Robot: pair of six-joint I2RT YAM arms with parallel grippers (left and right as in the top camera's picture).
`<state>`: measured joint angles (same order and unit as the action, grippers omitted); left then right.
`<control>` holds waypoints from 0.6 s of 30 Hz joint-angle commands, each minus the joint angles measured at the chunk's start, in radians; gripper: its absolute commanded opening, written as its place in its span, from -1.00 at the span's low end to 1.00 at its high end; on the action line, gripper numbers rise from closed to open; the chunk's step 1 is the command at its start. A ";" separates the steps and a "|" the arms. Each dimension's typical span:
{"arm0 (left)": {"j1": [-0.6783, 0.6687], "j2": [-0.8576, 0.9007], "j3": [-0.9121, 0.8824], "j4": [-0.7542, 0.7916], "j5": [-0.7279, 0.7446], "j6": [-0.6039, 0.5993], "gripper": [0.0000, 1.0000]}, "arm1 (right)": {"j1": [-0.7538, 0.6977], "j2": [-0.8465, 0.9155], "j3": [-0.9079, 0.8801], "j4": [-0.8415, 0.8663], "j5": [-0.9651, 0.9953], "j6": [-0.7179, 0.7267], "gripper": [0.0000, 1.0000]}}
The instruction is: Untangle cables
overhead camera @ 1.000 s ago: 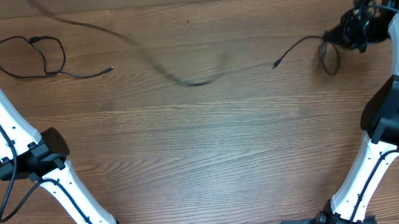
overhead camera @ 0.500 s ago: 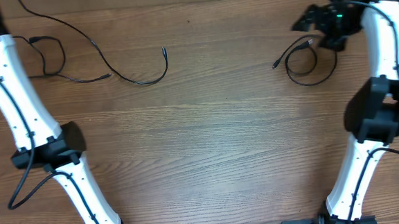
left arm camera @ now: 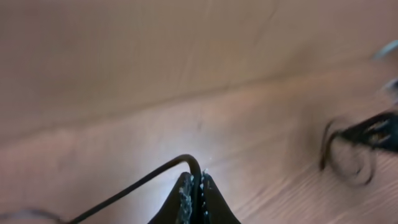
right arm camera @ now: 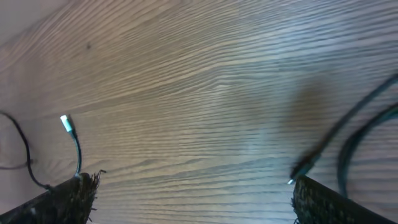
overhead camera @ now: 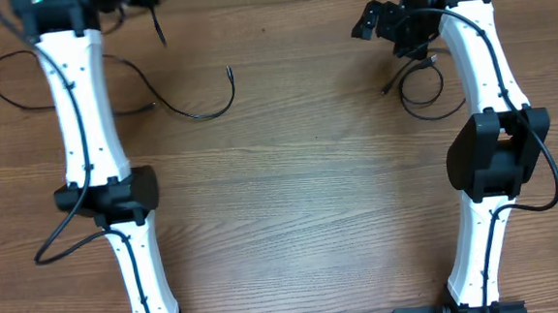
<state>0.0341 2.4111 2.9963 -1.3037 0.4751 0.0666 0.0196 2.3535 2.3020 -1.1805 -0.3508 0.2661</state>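
Note:
Three thin black cables lie apart on the wooden table. One looped cable [overhead camera: 1, 84] sits at the far left, partly behind my left arm. A long curved cable [overhead camera: 202, 113] ends in a plug near the top middle. My left gripper [overhead camera: 143, 0] [left arm camera: 194, 180] is at the table's far edge, shut on a black cable [left arm camera: 130, 186]; a short length [overhead camera: 159, 30] hangs below it. The third cable [overhead camera: 421, 94] lies coiled at the right. My right gripper [overhead camera: 377, 19] [right arm camera: 196, 199] hovers just left of that coil, open, with nothing between its fingers [right arm camera: 68, 199].
Both white arms reach up the table's left and right sides, with their own thicker black wires hanging beside them. A cable's bright plug tip [right arm camera: 65, 122] shows left of my right gripper, and another plug end [right arm camera: 293, 180] at its right finger.
My right gripper opened, let go of the coiled cable, and moved left. My left arm swung down and right to the far edge. The curved cable settled on the table.

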 commanded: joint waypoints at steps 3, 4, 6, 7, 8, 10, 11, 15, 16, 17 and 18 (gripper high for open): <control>-0.077 -0.027 -0.212 -0.081 -0.171 -0.055 -0.92 | -0.008 -0.030 0.014 -0.002 0.018 0.018 1.00; -0.090 -0.027 -0.251 -0.092 -0.172 -0.099 -0.91 | -0.008 -0.030 0.014 0.000 0.018 0.018 1.00; -0.115 -0.027 -0.325 -0.101 -0.204 -0.213 -0.91 | -0.008 -0.030 0.014 0.001 0.018 0.018 1.00; -0.125 -0.027 -0.351 -0.105 -0.249 -0.276 -0.91 | -0.009 -0.030 0.014 -0.001 0.018 0.018 1.00; -0.137 -0.027 -0.381 -0.110 -0.318 -0.353 -0.92 | -0.009 -0.030 0.014 -0.003 0.018 0.018 1.00; -0.155 -0.027 -0.436 -0.114 -0.442 -0.459 -0.91 | -0.009 -0.030 0.014 -0.008 0.018 0.018 1.00; -0.163 -0.027 -0.462 -0.113 -0.486 -0.494 -0.91 | -0.009 -0.030 0.014 -0.011 0.018 0.018 1.00; -0.175 -0.027 -0.541 -0.111 -0.560 -0.661 -0.92 | -0.008 -0.030 0.014 -0.014 0.018 0.018 1.00; -0.175 -0.027 -0.568 -0.110 -0.562 -0.742 -0.92 | -0.008 -0.030 0.014 -0.014 0.018 0.018 1.00; -0.175 -0.027 -0.584 -0.105 -0.568 -0.798 -0.91 | -0.008 -0.030 0.014 -0.015 0.018 0.018 1.00; -0.175 -0.027 -0.597 -0.098 -0.568 -0.849 -0.85 | -0.008 -0.030 0.014 -0.018 0.018 0.016 1.00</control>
<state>-0.1486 2.4050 2.4413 -1.4128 -0.0074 -0.5171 0.0090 2.3535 2.3020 -1.1973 -0.3397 0.2813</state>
